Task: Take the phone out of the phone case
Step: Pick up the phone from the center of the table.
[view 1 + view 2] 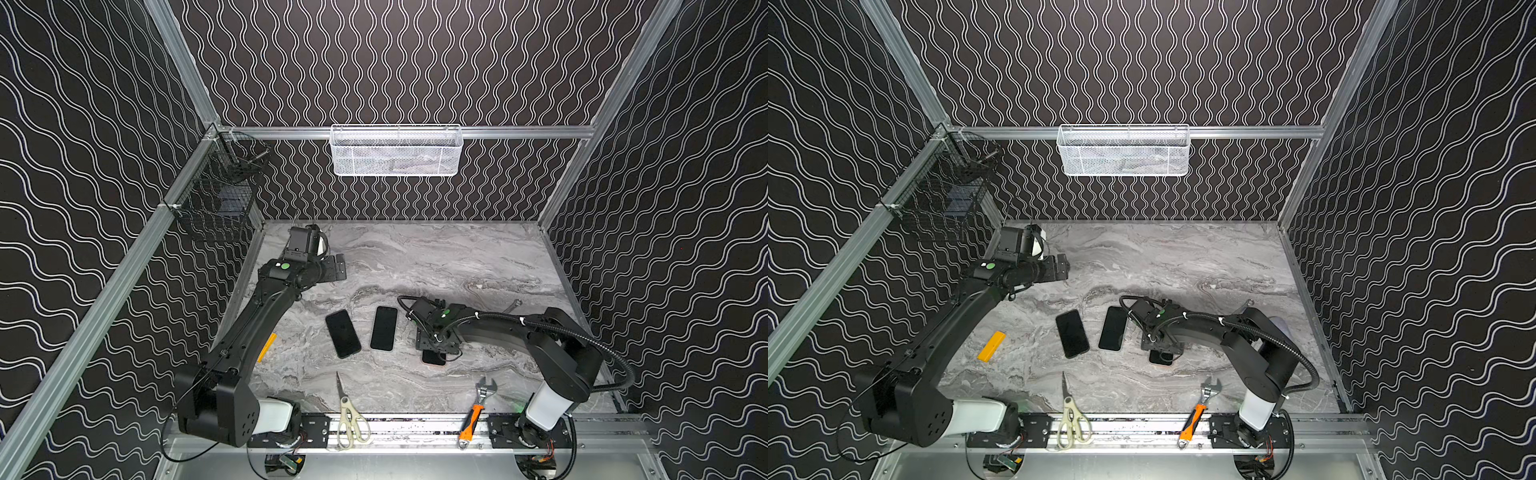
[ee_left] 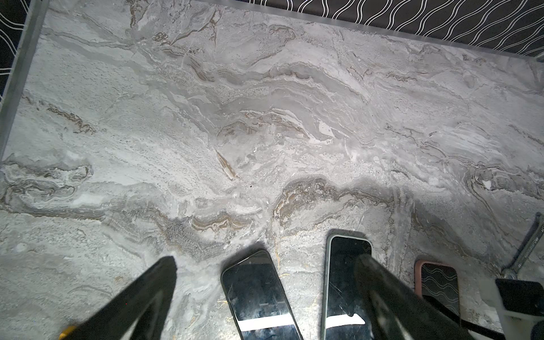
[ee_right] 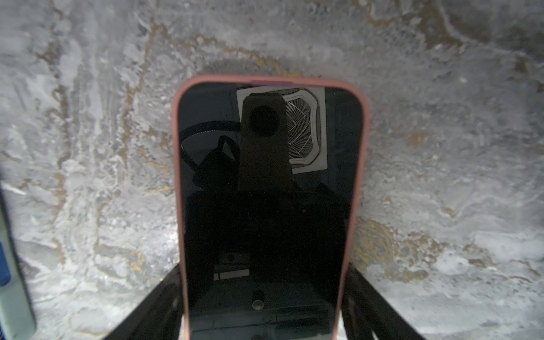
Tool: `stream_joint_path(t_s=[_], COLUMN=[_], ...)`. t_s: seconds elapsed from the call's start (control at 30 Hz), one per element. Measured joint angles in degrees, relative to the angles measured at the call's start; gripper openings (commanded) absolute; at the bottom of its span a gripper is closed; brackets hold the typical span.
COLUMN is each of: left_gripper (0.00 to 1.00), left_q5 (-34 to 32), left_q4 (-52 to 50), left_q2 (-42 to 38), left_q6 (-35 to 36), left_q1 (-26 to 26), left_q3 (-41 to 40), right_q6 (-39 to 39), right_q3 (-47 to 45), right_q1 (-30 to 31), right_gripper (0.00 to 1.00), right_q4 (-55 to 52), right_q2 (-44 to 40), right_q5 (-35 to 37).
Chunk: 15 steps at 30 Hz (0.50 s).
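Yellow tool: lies flat at the left of the frame, beside the left arm and well apart from the phones. I judge it has no part in this job.
Left hand: upper left of the tabletop, above bare surface, fingers wide apart and holding nothing. It is probably parked there to leave the other arm room.
Black phones: side by side at centre frame, screens up. The right one may have a pale rim, but that is hard to tell.
Scissors: lower centre, across the front rail, out of the way.
Phone: right of centre, flat and screen up, seated in its case.
Case: its pink rim wraps every edge of the phone that shows.
Right hand: low over the phone, one finger along each long side of the case, right at the rim. I cannot tell whether they are pressing it. The narrow width is the span it can grip.
Wrench: lower right, orange handle, idle.
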Motion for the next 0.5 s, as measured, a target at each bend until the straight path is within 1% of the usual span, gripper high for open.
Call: stream_joint_path(t_s=[0.1, 0.17, 0.2, 0.5], left_gripper=[0.99, 0.99, 0.99, 0.99], left_q5=[0.0, 0.0, 0.1, 0.1], left_q4=[0.0, 0.0, 0.0, -0.1], left_q2=[0.1, 0.1, 0.2, 0.5], left_q6=[0.0, 0.0, 0.0, 0.0], left_q1=[0.0, 0.0, 0.0, 0.0], left_q3=[0.0, 0.0, 0.0, 0.0], right_q6=[0.2, 0.5, 0.5, -1.4], right_q3=[0.0, -0.1, -0.3, -1.0], right_q1=[0.0, 0.0, 0.0, -0.2], right_gripper=[0.60, 0.51, 0.48, 0.45], right_q4=[0.0, 0.1, 0.3, 0.9], right_q2=[0.1, -0.1, -0.2, -1.6], right_q5=[0.0, -0.1, -0.1, 0.0])
